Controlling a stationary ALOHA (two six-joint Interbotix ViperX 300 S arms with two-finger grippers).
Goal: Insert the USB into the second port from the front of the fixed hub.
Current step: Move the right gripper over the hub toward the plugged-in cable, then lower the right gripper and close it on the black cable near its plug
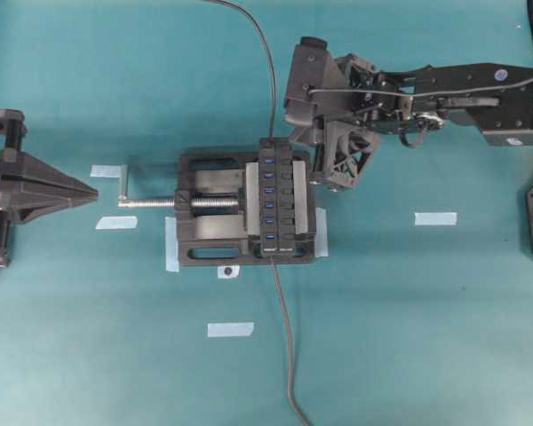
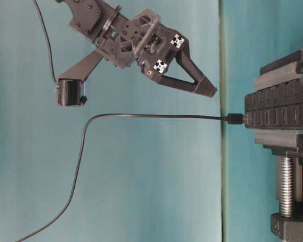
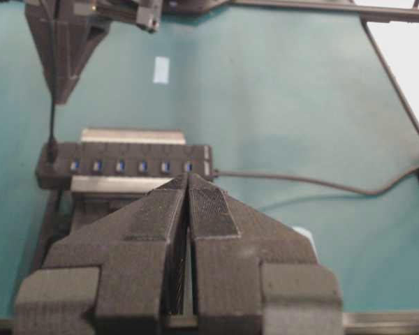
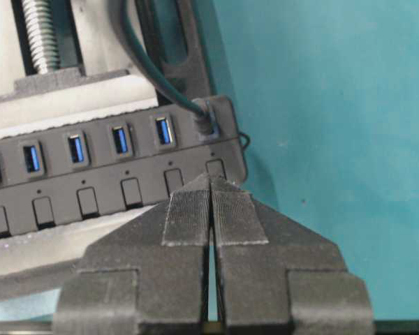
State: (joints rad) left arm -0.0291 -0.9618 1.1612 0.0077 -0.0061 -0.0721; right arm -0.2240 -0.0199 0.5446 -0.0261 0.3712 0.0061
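The USB (image 4: 207,124) is sitting plugged into the hub (image 4: 91,183); right gripper (image 4: 211,197), pressed together and empty, is hovering beside it.

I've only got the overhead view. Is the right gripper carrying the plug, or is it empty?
Observer: Empty. In the right wrist view the right gripper is shut, pads together, with nothing between them.
Operator: So where's the USB?
Observer: The USB sits in the end socket of the fixed hub, just ahead of those fingertips.
Operator: And the socket beside it?
Observer: That blue socket has nothing in it.
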